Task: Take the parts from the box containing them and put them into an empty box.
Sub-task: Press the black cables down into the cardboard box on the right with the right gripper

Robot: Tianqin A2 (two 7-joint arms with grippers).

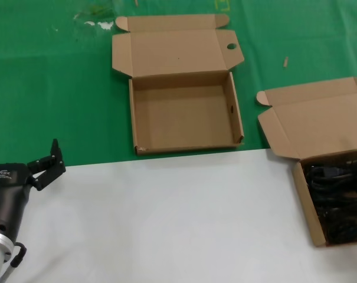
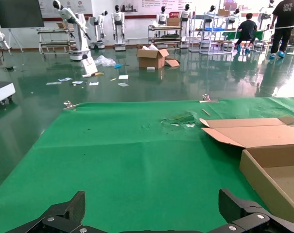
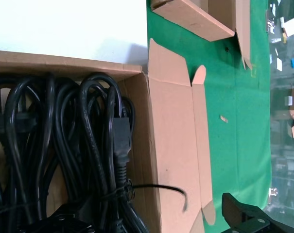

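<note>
We see the empty box (image 1: 184, 112) lying open at twelve o'clock on the green part of the surface (image 1: 48, 88), its lid folded back, while the box containing them (image 1: 320, 141) sits at three o'clock, holding the parts (image 1: 337, 200), coiled black cords. Our left gripper (image 1: 46, 165) rests at eight o'clock with fingers (image 2: 69, 213) spread wide. Our right gripper (image 3: 151, 218) hangs over the cords (image 3: 88, 145), one finger among them and one outside the box wall, wide apart.
</note>
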